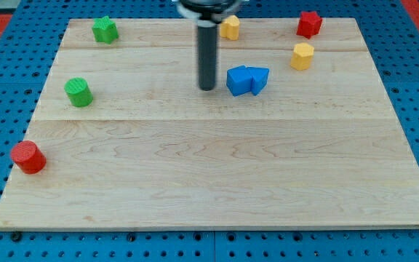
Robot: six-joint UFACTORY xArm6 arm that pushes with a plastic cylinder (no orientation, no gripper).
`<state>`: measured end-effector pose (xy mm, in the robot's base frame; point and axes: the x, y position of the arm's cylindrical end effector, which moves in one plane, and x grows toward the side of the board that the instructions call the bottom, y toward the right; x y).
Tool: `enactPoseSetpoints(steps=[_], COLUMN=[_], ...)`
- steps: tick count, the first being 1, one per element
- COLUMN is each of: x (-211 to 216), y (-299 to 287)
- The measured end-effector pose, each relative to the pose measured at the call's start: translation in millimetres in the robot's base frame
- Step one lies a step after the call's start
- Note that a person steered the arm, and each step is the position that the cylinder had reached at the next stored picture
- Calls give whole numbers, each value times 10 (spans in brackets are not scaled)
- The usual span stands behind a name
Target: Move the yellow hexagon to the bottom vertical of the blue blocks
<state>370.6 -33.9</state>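
The yellow hexagon (pixel 302 55) lies near the view's top right on the wooden board (pixel 209 175). Two blue blocks sit touching each other near the board's middle top: a blue cube (pixel 238 81) and a smaller blue block (pixel 259 79) on its right. My tip (pixel 207 88) rests on the board just left of the blue cube, a small gap apart. The yellow hexagon is up and to the right of the blue blocks, apart from them.
A second yellow block (pixel 229 27) sits at the top behind the rod. A red star-like block (pixel 309 23) is at the top right. A green star-like block (pixel 105 30) is at the top left, a green cylinder (pixel 78 92) at the left, a red cylinder (pixel 28 157) at the lower left edge.
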Motion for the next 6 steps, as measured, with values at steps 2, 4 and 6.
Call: enactPoseSetpoints(steps=[2,4,6], x=[-714,-726,-781], y=[-63,117,672])
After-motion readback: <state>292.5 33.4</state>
